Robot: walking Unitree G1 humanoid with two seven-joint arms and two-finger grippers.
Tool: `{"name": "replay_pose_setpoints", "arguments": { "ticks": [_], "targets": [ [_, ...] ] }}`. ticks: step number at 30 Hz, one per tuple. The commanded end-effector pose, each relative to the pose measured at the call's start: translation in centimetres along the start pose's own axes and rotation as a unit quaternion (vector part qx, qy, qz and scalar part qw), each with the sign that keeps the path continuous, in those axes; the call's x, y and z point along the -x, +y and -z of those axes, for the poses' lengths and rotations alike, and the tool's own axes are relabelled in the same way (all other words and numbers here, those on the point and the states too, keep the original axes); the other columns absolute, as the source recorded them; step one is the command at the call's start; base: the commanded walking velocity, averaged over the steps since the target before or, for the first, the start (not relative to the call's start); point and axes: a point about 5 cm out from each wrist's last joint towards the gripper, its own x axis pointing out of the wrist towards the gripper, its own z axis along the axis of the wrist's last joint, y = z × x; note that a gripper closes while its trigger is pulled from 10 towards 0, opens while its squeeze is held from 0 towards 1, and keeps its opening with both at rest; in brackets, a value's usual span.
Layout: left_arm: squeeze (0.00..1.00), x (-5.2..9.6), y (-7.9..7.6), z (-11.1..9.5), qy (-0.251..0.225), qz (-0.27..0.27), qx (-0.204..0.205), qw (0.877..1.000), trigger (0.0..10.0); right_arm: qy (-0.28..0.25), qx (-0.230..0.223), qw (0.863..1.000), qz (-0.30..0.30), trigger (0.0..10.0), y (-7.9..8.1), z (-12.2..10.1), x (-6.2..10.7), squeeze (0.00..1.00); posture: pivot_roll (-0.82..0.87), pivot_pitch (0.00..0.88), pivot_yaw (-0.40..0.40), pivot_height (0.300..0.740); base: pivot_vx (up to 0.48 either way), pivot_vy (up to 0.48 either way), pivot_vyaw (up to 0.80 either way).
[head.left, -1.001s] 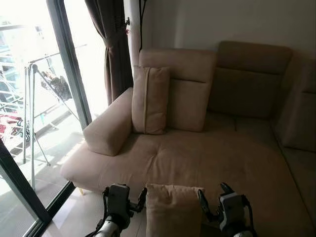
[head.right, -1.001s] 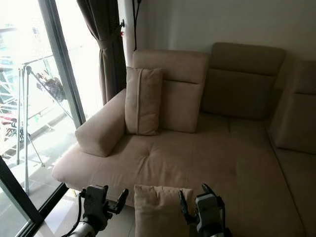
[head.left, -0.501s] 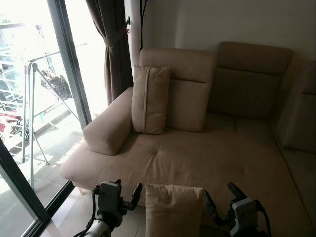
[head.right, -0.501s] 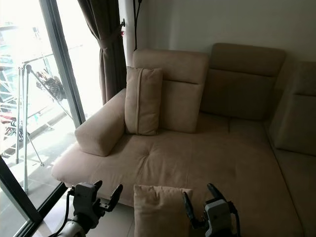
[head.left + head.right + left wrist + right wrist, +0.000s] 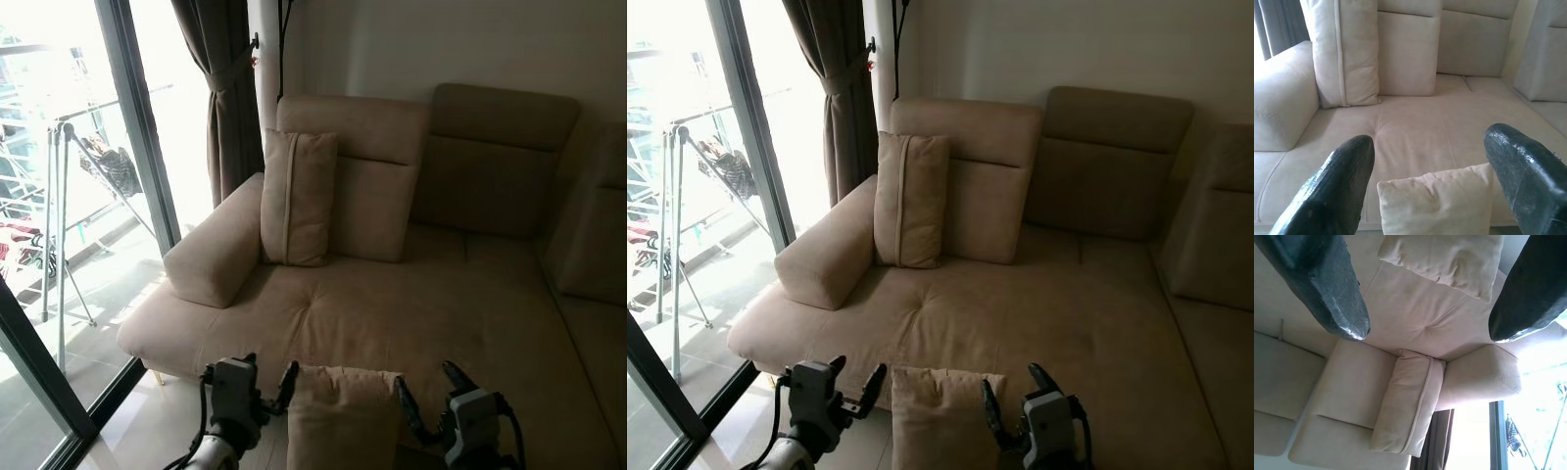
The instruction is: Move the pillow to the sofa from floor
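Left gripper (image 5: 286, 384) and right gripper (image 5: 423, 399), both spread wide (nothing clamped), flank the pillow (image 5: 342, 416) upright between them, at the sofa's (image 5: 411, 304) front edge.

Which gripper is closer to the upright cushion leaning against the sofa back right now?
Left. The left gripper sits below the upright cushion, on its side of the pillow. The right gripper is across that pillow, farther off.
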Motion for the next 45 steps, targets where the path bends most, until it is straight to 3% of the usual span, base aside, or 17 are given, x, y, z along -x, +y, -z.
{"name": "replay_pose_setpoints", "arguments": {
  "ticks": [1,30,45],
  "targets": [
    [0.0,0.18,-0.13,0.28,0.01,0.004,-0.002,1.0,10.0,0.008,-0.004,1.0,0.0,10.0,0.15,0.24,0.22,0.0,0.13,0.0,-0.012,0.74,0.0,0.0,0.0],
    [0.0,0.02,-0.51,0.17,0.012,0.017,-0.009,1.0,10.0,0.013,-0.002,1.0,0.008,10.0,-0.04,0.42,0.08,0.0,0.11,0.0,-0.003,0.74,0.0,0.0,0.0],
    [0.0,-0.1,-0.57,0.12,0.012,0.019,-0.011,1.0,10.0,0.013,-0.002,1.0,0.009,10.0,-0.07,0.38,-0.07,0.0,0.11,0.0,-0.003,0.74,0.197,0.0,0.0]
  ]
}}
